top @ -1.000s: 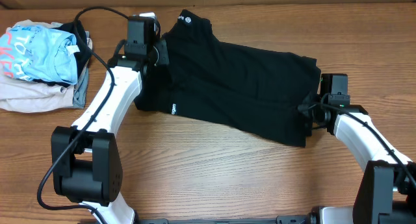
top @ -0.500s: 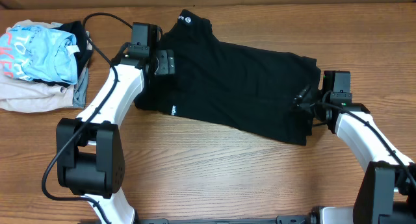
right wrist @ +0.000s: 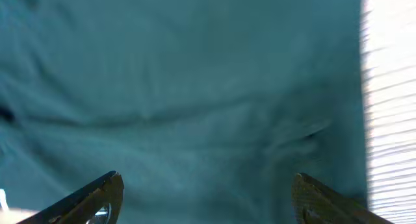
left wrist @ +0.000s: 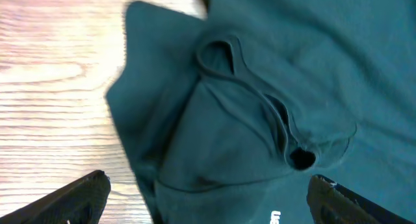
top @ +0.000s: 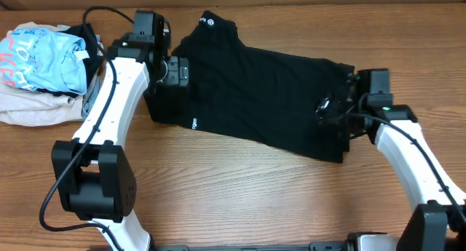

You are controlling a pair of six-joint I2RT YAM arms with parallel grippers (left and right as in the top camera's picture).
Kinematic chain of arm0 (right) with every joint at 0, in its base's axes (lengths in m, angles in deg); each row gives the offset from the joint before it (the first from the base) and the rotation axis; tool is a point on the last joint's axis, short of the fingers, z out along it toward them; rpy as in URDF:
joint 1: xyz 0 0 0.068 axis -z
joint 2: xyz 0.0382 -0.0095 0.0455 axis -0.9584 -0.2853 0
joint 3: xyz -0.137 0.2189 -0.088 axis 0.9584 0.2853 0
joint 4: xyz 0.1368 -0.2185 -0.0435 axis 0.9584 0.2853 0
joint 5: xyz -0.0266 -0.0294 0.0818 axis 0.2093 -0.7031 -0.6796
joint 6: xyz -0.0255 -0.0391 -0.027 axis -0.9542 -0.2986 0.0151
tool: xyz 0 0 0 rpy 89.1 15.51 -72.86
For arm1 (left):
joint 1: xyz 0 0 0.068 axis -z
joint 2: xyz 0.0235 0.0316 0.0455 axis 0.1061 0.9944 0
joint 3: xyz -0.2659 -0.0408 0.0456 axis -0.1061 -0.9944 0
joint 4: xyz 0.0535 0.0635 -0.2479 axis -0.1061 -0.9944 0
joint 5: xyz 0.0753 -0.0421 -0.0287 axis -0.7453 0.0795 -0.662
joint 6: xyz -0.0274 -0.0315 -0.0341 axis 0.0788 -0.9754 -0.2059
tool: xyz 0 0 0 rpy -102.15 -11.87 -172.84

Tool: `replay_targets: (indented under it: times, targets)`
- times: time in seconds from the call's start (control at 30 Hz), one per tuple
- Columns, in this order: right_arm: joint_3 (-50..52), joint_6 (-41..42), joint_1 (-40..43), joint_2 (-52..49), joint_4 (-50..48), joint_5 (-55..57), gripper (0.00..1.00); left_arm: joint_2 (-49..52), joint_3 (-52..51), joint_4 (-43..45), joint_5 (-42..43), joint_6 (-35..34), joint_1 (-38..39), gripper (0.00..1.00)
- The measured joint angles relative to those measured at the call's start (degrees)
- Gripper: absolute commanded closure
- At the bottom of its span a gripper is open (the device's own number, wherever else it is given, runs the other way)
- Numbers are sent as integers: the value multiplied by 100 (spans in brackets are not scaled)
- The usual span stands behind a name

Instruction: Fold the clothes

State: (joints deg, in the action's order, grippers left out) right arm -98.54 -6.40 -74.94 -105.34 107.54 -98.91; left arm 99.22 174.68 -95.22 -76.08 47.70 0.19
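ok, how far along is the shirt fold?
Done: black short-sleeved T-shirt looks doubled lengthwise into a long band on the wooden table. In hand: nothing; left hand and right hand hover open at its ends. Left: crosswise folds, bunched sleeve.

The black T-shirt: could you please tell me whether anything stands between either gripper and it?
Nothing visible does. The left gripper and right gripper both hang open right over the black T-shirt, with only its fabric below them.

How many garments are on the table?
5: a black T-shirt mid-table; far left, a pile: light blue shirt on top, black garment and beige garment beneath, grey garment at its right edge. More may be hidden.
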Motion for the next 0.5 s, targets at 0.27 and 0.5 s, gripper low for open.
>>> replay_targets:
  times: [0.27,0.5]
  targets:
    - [339,-42,-409,-426,-114,7,16,422,-592,304,317,146,0,0]
    - [361,-42,-413,-452,-212,24,16,1097,-608,90,356,127,0,0]
